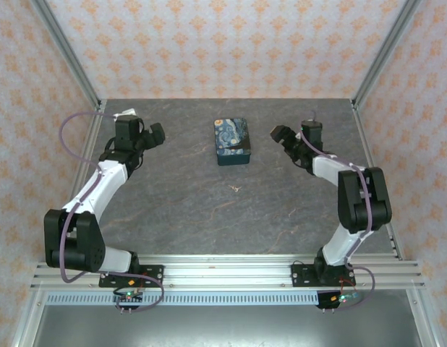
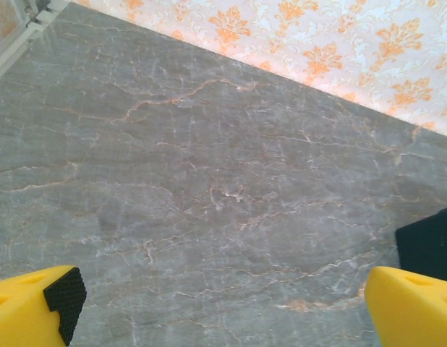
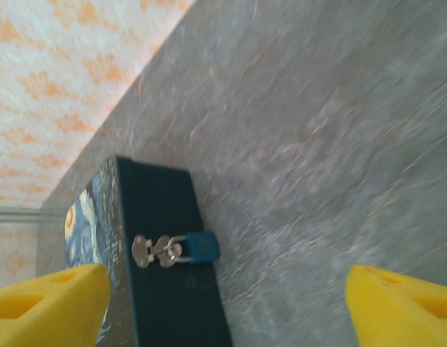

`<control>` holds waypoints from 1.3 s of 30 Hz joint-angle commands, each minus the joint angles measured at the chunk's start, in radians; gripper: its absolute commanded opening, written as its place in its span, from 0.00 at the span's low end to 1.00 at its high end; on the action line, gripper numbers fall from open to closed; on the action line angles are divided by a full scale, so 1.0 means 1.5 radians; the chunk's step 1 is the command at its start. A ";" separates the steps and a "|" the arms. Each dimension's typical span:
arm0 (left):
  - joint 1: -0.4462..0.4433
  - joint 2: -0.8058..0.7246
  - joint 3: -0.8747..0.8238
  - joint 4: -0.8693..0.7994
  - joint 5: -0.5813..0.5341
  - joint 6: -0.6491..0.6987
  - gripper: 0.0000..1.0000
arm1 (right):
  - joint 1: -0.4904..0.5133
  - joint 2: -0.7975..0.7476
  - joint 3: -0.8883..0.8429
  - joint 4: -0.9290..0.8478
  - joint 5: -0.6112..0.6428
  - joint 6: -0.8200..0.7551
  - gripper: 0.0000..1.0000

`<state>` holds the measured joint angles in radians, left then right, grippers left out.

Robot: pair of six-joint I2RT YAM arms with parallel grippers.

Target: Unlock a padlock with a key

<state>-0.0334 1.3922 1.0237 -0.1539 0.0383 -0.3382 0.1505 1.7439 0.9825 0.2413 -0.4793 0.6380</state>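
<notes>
The small blue padlock [image 3: 202, 246] hangs from a silver hasp [image 3: 152, 251] on the dark side of the starry-night tin [image 3: 165, 238], locked through it. The tin [image 1: 231, 141] stands at the middle of the table's far half. The tiny pale mark on the table, a little nearer than the tin, is only part of the marble pattern. My right gripper [image 1: 283, 137] hovers just right of the tin, open, with its yellow fingers [image 3: 53, 307] spread wide and nothing between them. My left gripper [image 1: 152, 132] is left of the tin, open and empty over bare table [image 2: 223, 303].
The table is grey marble-patterned [image 1: 209, 210], enclosed by orange-patterned walls [image 1: 223, 43] and metal corner posts [image 1: 68, 50]. A dark shape [image 2: 430, 249] sits at the right edge of the left wrist view; I cannot tell what it is.
</notes>
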 commanded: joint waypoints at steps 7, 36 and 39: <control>-0.034 0.007 0.027 -0.092 0.006 -0.077 1.00 | 0.133 0.092 0.105 -0.020 0.032 0.092 0.84; -0.114 0.161 0.044 0.010 0.096 -0.319 1.00 | 0.128 0.321 0.633 -0.392 -0.022 -0.141 0.75; -0.127 0.187 0.049 0.025 0.105 -0.336 1.00 | 0.128 0.400 0.736 -0.438 -0.048 -0.142 0.75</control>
<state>-0.2096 1.6424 1.0977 -0.1665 0.1734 -0.7830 0.3393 2.2787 1.9873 -0.2722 -0.5110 0.4599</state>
